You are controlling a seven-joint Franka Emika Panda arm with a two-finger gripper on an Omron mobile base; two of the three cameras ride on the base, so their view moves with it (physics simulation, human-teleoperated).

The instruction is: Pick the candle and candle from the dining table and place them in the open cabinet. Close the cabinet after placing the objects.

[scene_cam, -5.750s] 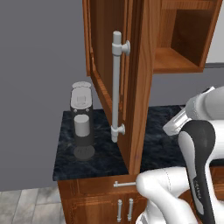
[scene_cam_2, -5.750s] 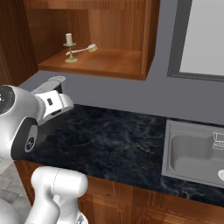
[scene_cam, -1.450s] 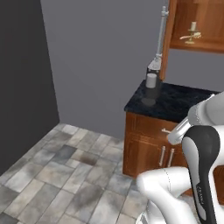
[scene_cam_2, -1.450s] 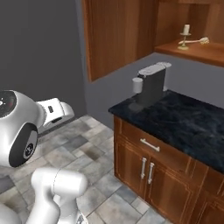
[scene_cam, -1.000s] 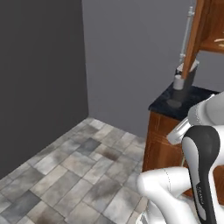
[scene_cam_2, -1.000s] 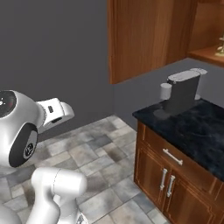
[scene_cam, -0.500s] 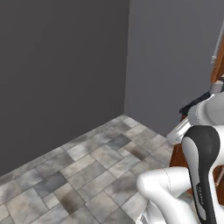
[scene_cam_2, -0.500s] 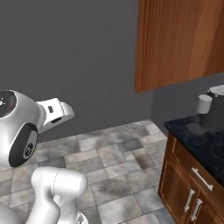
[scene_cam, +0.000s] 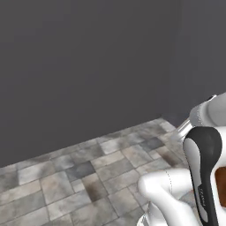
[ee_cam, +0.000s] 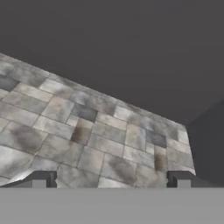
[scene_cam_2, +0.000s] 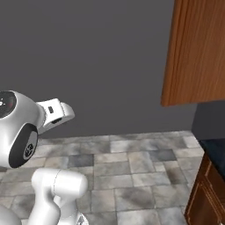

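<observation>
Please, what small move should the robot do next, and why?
Probably keep turning the base until the work area comes into sight. The open gripper holds nothing and looks over the tiled floor toward a dark wall; the right base view catches the wooden cabinet door and a corner of the counter at its right edge.

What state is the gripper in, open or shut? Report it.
Open. In the hand view the gripper has its two dark fingertips far apart at the bottom, with only grey tiled floor between them; nothing held.
</observation>
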